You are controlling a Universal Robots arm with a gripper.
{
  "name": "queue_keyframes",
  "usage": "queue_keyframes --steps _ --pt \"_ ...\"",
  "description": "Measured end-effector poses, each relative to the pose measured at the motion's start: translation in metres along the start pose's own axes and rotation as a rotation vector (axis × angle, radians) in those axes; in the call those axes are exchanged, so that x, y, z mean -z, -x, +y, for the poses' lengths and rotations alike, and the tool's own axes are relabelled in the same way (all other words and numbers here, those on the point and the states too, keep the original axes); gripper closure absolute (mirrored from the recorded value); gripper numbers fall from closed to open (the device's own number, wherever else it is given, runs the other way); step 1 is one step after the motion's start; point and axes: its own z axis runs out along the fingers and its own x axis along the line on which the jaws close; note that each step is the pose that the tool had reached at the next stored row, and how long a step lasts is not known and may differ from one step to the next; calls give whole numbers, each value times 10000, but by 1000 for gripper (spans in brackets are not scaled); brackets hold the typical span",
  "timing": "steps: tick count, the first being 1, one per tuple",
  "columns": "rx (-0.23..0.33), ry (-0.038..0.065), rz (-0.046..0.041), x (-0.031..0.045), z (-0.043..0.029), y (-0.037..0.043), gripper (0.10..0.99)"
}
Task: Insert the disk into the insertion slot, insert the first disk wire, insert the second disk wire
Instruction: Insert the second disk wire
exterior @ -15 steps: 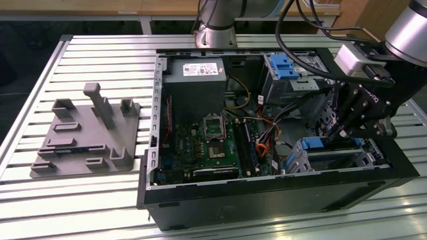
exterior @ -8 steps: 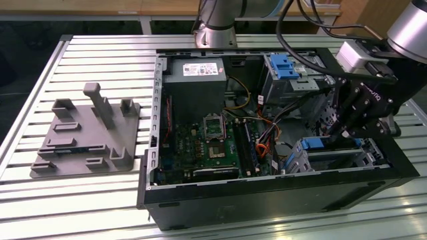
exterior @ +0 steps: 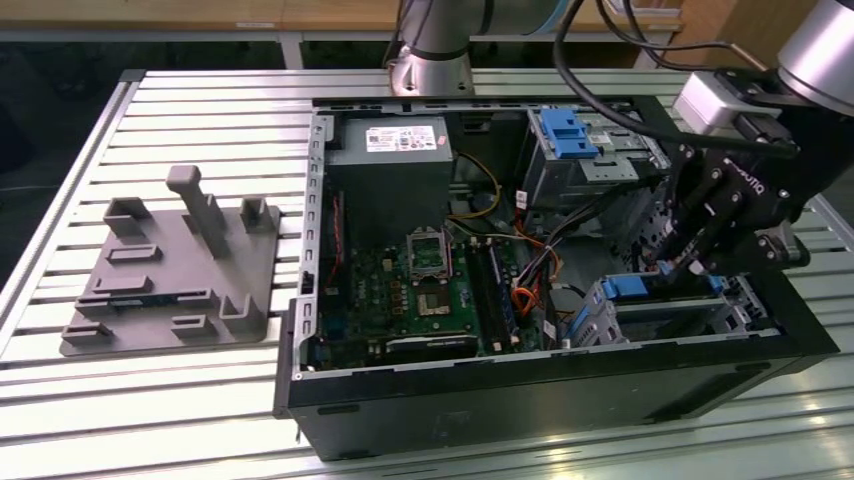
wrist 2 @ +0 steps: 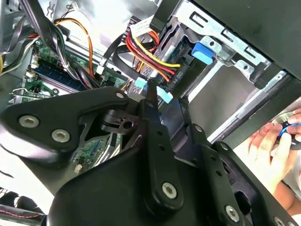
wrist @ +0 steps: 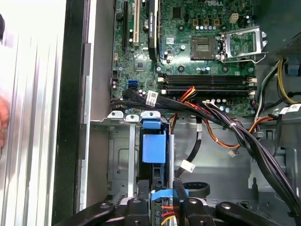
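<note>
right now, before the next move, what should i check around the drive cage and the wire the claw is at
1. Blue-framed silver disk sitting inside the perforated silver sheet-metal drive cage: ok.
2. Claw shut on the pale blue wire connector: not ok, it is part open.
3. Connector lined up with the disk's port: cannot tell, the port is hidden.
4. Black cable bundle out of the claw's way: cannot tell.
5. Person's hand away from the black computer case: not ok, it is just outside the wall.
</note>
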Motion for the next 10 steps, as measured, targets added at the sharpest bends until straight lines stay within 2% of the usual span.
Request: queue_keyframes --steps 5,7,8,9,10 --pt "-1 -15 -2 131 19 22 765" --pt "-3 -20 -4 188 27 30 890" --pt "-3 -23 -3 220 31 32 890" --pt "-5 -25 -3 252 34 35 953" --pt "-6 -27 -4 279 37 37 953"
